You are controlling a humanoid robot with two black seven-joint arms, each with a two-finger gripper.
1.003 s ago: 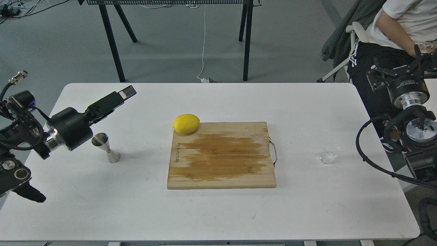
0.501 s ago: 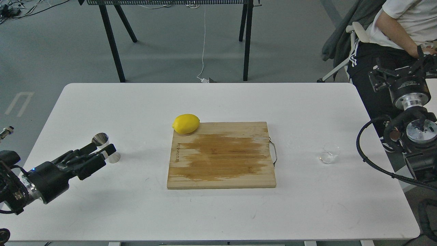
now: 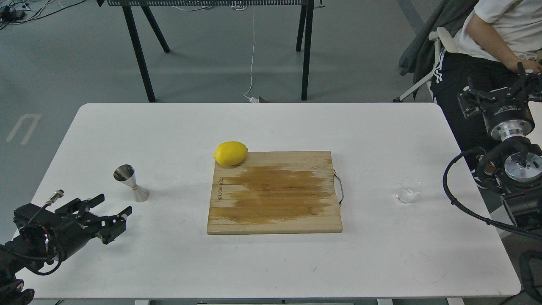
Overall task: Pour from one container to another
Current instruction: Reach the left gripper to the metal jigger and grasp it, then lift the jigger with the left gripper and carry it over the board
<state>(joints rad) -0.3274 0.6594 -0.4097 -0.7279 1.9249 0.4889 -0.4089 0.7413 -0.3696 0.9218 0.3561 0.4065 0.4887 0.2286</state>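
The small clear glass cup (image 3: pixel 409 190) stands upright on the white table (image 3: pixel 271 123), right of the cutting board. The steel hourglass jigger (image 3: pixel 131 183) stands upright at the table's left side. My left gripper (image 3: pixel 112 204) hovers low just in front and left of the jigger, apart from it, fingers spread open and holding nothing. My right gripper (image 3: pixel 499 91) is raised beyond the table's right edge, well behind and right of the cup; its two fingers stand apart and hold nothing.
A wooden cutting board (image 3: pixel 275 192) with a damp stain lies mid-table, and a lemon (image 3: pixel 230 153) rests at its far left corner. A seated person (image 3: pixel 499 25) is close behind my right gripper. Black table legs (image 3: pixel 139 51) stand on the floor beyond.
My left arm has swung down from high behind the jigger, past it, to a low spot near the table's front left, and its fingers now spread wider. The right gripper barely shifted.
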